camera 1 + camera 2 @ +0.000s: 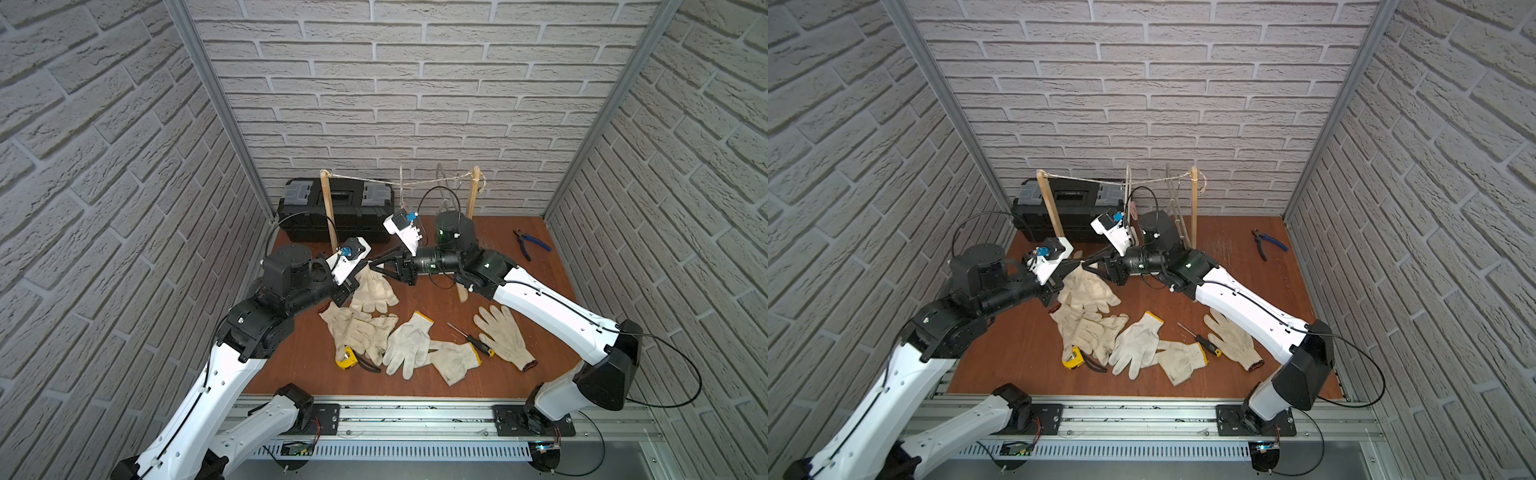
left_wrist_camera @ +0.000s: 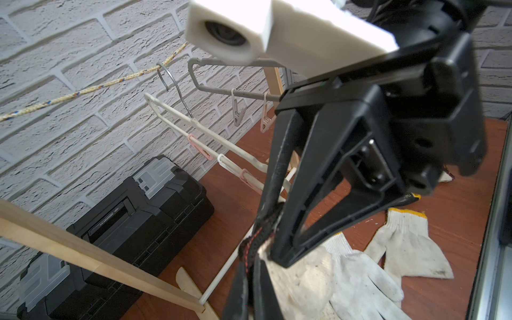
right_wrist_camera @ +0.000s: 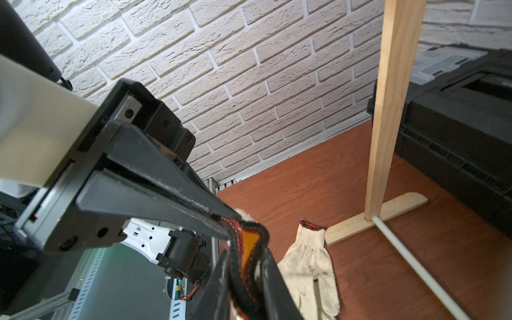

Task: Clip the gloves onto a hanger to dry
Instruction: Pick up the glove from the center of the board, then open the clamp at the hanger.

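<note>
One glove (image 1: 374,291) with a dark red cuff edge hangs between both grippers above the table's left middle. My left gripper (image 2: 253,266) is shut on that cuff (image 2: 249,243). The right gripper (image 3: 246,257) meets it tip to tip and is closing on the same cuff (image 3: 235,266), a little farther along the edge. Several other gloves (image 1: 409,345) lie flat on the brown table (image 1: 540,299). A white hanger (image 2: 210,149) with pink clips and a grey hanger (image 2: 221,91) with clips hang from a rope (image 2: 83,91) at the back.
The rope runs between two wooden posts (image 1: 328,208) on flat feet. A black toolbox (image 1: 336,212) stands at the back left. Pliers (image 1: 532,243) lie at the back right, and a screwdriver (image 1: 473,340) and a yellow tape measure (image 1: 347,357) lie among the gloves.
</note>
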Controlling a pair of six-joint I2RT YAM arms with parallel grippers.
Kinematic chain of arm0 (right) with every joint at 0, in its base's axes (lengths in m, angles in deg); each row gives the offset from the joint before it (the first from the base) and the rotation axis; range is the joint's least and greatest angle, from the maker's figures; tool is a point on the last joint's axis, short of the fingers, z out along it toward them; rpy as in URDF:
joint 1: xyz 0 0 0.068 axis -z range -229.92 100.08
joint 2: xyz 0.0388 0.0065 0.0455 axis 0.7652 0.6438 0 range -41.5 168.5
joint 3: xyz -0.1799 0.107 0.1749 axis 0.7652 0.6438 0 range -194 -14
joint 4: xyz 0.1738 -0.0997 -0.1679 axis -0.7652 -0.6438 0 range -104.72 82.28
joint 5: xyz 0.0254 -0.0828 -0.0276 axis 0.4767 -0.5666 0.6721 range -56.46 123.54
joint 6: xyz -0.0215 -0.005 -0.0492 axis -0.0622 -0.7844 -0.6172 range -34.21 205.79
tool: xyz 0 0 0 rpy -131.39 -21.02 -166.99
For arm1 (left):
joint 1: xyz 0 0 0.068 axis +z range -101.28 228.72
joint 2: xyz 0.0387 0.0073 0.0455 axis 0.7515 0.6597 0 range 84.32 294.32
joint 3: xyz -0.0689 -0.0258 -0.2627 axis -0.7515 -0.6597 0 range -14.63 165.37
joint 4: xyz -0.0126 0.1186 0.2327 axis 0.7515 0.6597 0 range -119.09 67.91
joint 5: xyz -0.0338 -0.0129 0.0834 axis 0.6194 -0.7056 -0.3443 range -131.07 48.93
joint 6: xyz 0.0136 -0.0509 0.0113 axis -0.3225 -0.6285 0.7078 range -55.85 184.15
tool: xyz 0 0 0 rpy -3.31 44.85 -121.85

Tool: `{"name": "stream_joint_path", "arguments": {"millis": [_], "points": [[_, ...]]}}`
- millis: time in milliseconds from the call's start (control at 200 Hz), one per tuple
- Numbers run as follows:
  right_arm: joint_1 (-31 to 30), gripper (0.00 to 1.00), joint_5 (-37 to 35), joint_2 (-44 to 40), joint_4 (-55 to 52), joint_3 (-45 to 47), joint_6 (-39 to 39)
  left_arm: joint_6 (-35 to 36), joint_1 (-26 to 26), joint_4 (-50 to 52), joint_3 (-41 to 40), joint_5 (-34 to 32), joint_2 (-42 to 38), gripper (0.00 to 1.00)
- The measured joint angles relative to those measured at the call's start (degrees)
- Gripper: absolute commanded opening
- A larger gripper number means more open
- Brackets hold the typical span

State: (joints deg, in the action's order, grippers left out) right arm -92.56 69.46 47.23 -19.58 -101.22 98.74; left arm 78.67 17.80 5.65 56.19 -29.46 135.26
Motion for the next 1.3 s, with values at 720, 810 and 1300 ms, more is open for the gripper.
{"name": "stream_joint_path", "arguments": {"millis": [720,810,1300], "points": [[-1.27,0.04,-1.62,-11.15,-10.58,14.38,-4.39,-7.19,7.04,-1.81,-0.5,4.85,1.44,0.96],[-1.01,0.04,-4.72,-14.47,-15.04,16.74,-6.29,-8.2,8.41,-2.16,-0.5,6.03,2.73,0.98],[3.43,0.02,-31.52,-18.49,-17.9,17.53,-1.79,-12.44,11.41,-9.44,-2.29,6.27,16.35,0.98]]}}
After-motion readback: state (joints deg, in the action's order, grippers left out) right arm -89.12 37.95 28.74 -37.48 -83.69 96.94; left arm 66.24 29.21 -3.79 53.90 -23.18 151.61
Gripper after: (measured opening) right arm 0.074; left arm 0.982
